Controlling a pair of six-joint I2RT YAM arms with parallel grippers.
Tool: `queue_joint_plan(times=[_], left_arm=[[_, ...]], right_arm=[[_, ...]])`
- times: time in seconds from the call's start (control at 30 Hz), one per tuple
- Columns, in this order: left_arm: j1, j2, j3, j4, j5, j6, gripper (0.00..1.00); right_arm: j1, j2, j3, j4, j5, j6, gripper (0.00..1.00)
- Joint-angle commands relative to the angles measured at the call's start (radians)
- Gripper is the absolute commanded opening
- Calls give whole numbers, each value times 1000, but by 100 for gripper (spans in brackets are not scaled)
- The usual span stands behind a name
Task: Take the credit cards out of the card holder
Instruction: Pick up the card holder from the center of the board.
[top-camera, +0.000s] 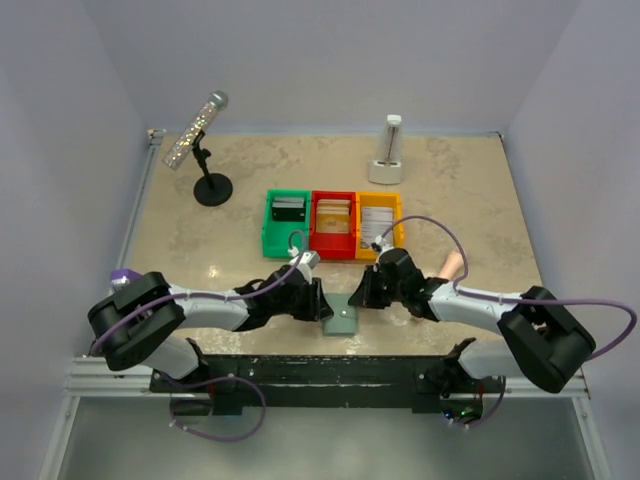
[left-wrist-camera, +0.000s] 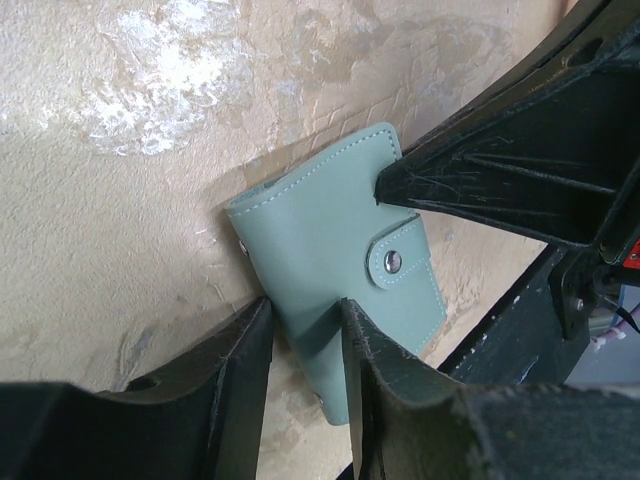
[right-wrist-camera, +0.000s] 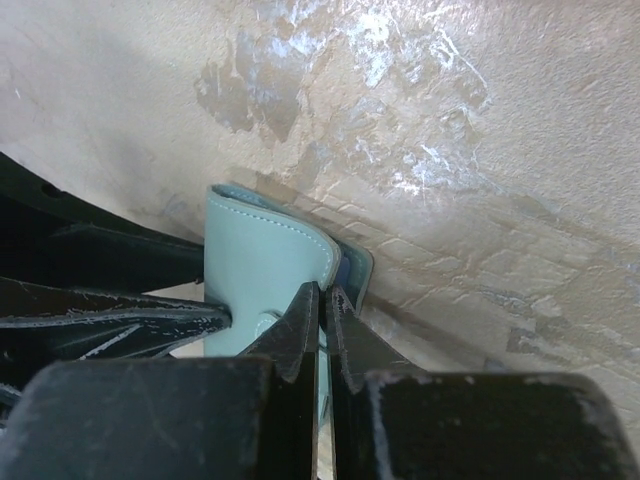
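Both claws meet at the soft, thin, snapped-shut card holder near the worktop's edge: left claw sits partly open around one edge, right claw pinches the opposite edge.

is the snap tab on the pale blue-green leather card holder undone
No, in the left wrist view the tab lies flat across the closed pale blue-green leather card holder, its metal snap pressed shut.

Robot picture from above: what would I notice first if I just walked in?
Probably the two robot arms meeting over a little pale blue-green card holder at the near edge of the table. The left hand sits partly open around one edge of it, and the right hand pinches the opposite edge. Behind them sit three bright bins in a row: green, red and yellow.
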Motion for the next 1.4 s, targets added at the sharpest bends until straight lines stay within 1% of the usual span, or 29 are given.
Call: queue_joint_plan(times=[0.0, 0.23, 0.3, 0.43, 0.6, 0.67, 0.7, 0.87, 1.0, 1.17, 1.37], left_arm=[[8, -29, -45, 11, -17, 1, 40], [39, -127, -143, 63, -19, -24, 44], [46, -156, -175, 92, -11, -33, 45], [54, -201, -241, 235, 47, -33, 51], [54, -213, -332, 491, 108, -70, 64], [56, -215, -361, 577, 130, -96, 76], [56, -216, -367, 603, 142, -107, 79], [66, -244, -370, 643, 183, -111, 80], [76, -246, -370, 688, 222, -114, 77], [82, -195, -364, 729, 249, -114, 75], [97, -115, -382, 841, 266, -137, 73]], right_arm=[[27, -18, -48, -84, -37, -12, 0], [25, -107, -69, -110, -35, -18, 0], [27, -140, -72, -143, -43, -19, 0], [27, -215, -69, -176, -66, -21, 0], [27, -304, -45, -230, -86, -27, 0], [25, -338, -33, -253, -92, -30, 0], [27, -351, -25, -264, -92, -29, 0], [25, -390, 0, -285, -108, -38, 0], [25, -407, 3, -279, -127, -32, 0], [27, -414, 23, -288, -129, -36, 0], [24, -444, 61, -327, -127, -47, 0]])
